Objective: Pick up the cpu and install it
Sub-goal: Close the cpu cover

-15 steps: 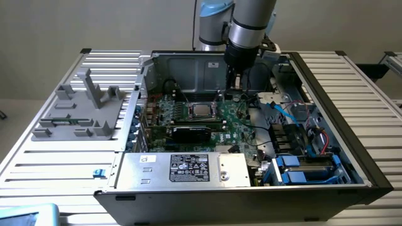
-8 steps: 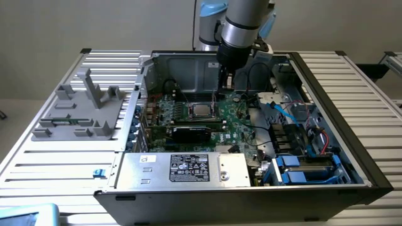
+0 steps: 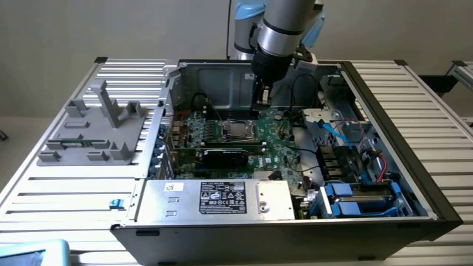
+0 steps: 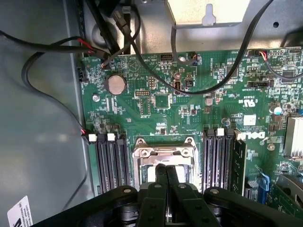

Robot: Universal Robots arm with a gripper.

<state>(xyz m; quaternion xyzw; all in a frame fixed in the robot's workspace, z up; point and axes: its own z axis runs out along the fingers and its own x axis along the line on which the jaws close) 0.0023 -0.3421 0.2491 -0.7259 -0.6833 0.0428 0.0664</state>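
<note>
the cpu (image 3: 235, 130) lies flat in its socket on the motherboard (image 3: 284, 152), shiny top facing up, in the half of the board towards the exterior view's left. it is square, so no side reads as the longer one; its edges run parallel to the socket frame (image 4: 164, 152) and to the walls of the computer case (image 3: 221, 83).

the claw (image 3: 260, 106) hangs just above the board, on the rear-wall side of the cpu and apart from it, with its fingers (image 4: 160, 174) pressed together and nothing seen between them. in the wrist view the closed tips sit over the socket opening.

room around the socket is tight. memory slots (image 4: 111, 161) flank it on both sides, a black card (image 3: 225, 155) lies just in front of it, and black cables (image 4: 208, 87) loop across the board near the rear wall. the power supply (image 3: 214, 199) closes off the front of the case, and drive bays with blue parts (image 3: 355, 199) fill the exterior view's right. straight above the socket the space is free.

a grey fixture (image 3: 96, 127) with upright posts stands on the slatted desk (image 3: 436, 111), well apart from the case's open top.
</note>
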